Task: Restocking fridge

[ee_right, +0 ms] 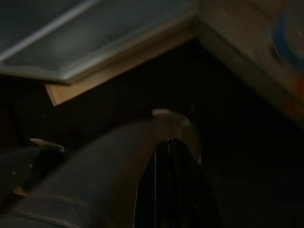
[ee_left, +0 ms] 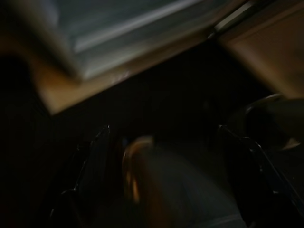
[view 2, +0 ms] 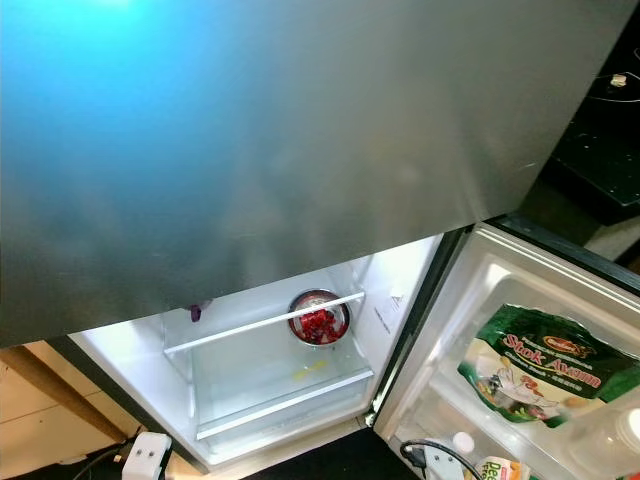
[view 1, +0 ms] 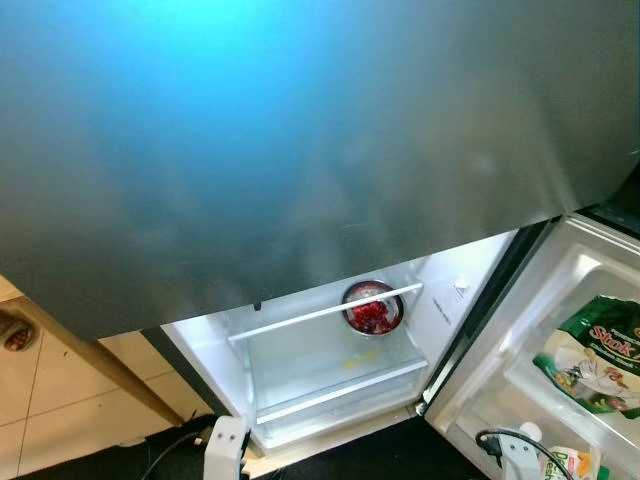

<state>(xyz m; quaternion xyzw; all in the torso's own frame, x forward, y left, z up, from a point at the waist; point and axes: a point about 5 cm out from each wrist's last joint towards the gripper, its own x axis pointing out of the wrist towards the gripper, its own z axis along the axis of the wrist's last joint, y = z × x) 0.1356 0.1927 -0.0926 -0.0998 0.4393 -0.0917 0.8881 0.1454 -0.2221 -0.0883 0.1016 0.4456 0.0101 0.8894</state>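
The fridge's grey upper door (view 1: 300,140) is closed and its lower compartment (view 1: 330,370) stands open and lit. On the glass shelf (view 1: 310,350) sits a metal bowl (view 1: 373,308) of red pieces behind a white rail. The open lower door (view 2: 520,380) at the right holds a green packet (view 2: 535,365) and a bottle top (view 2: 462,441). In the dark left wrist view my left gripper (ee_left: 171,161) hangs low with its fingers (ee_left: 90,166) wide apart and a blurred pale shape between them. In the right wrist view my right gripper (ee_right: 171,156) has its fingers pressed together, holding nothing.
A white arm part with a cable (view 1: 225,445) shows at the bottom left and another (view 1: 512,450) at the bottom right, near the door shelf. Tiled floor (view 1: 50,400) and a wooden leg (view 1: 100,365) lie left of the fridge. A dark counter (view 2: 600,130) stands at the right.
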